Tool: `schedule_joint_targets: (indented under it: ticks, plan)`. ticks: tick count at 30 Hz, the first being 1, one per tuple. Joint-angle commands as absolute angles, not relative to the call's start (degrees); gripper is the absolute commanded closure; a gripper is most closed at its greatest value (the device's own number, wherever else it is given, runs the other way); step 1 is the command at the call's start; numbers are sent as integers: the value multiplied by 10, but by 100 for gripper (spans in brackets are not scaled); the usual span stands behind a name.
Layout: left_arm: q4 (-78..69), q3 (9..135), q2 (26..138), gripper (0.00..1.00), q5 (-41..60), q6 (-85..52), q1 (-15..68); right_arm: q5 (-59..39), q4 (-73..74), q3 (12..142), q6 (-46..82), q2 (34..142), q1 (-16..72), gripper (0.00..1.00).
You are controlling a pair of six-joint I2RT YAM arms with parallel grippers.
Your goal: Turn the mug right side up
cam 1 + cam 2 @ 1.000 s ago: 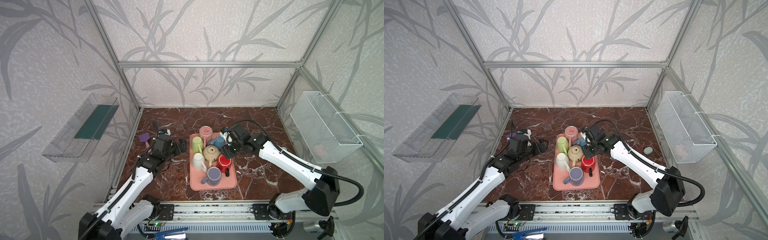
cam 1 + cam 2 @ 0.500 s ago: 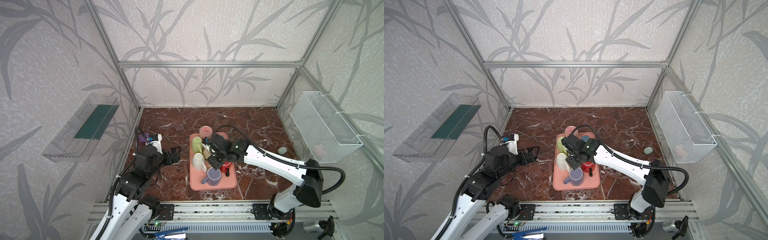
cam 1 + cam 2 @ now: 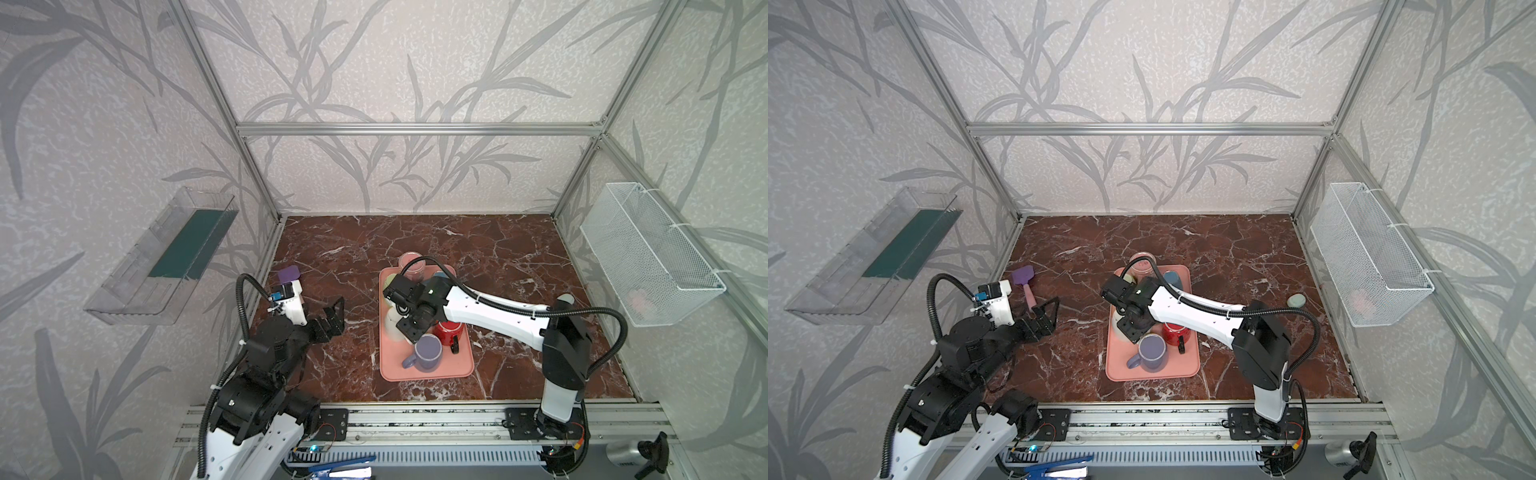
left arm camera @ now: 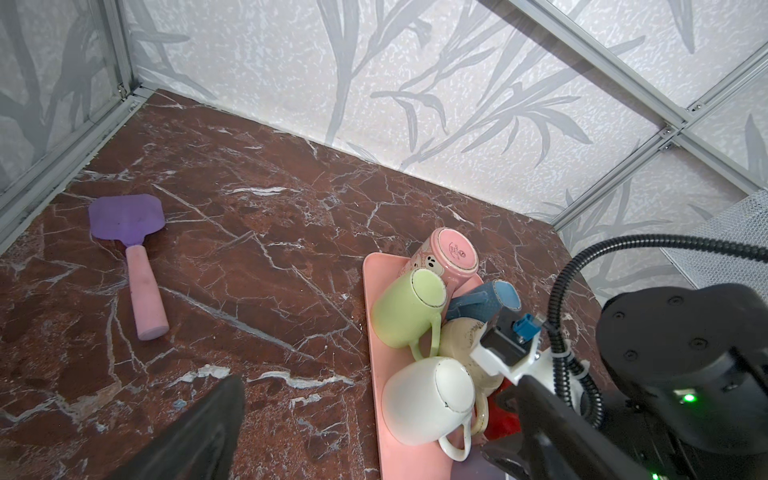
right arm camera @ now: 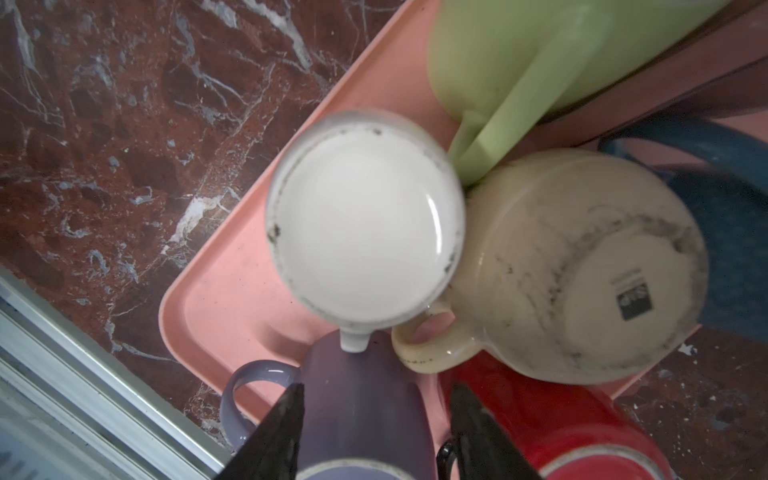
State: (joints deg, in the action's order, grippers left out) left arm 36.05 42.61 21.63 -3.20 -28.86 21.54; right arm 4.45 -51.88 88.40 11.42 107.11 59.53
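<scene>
White mug (image 5: 365, 216) stands upside down, axis vertical.

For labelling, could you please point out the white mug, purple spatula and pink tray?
white mug (image 5: 365, 216): right wrist view, upturned base.
purple spatula (image 4: 124, 218): left wrist view, blade.
pink tray (image 3: 457, 365): in a top view, bare floor.
</scene>
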Motion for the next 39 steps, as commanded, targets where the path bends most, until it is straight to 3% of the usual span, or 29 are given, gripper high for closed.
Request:
schedule_joint_targets:
  ticks: [1, 10, 20, 39]
  plan:
    - [375, 426, 226, 1, -38, -279, 214, 31, -540, 909, 123, 1087, 601, 47]
    - [382, 429, 239, 1, -38, -279, 212, 26, -532, 916, 130, 1129, 600, 58]
    - [382, 430, 246, 0, -32, -279, 207, 44, -538, 943, 141, 1170, 599, 64]
    - [379, 428, 247, 1, -23, -279, 200, 57, -537, 946, 145, 1185, 591, 85]
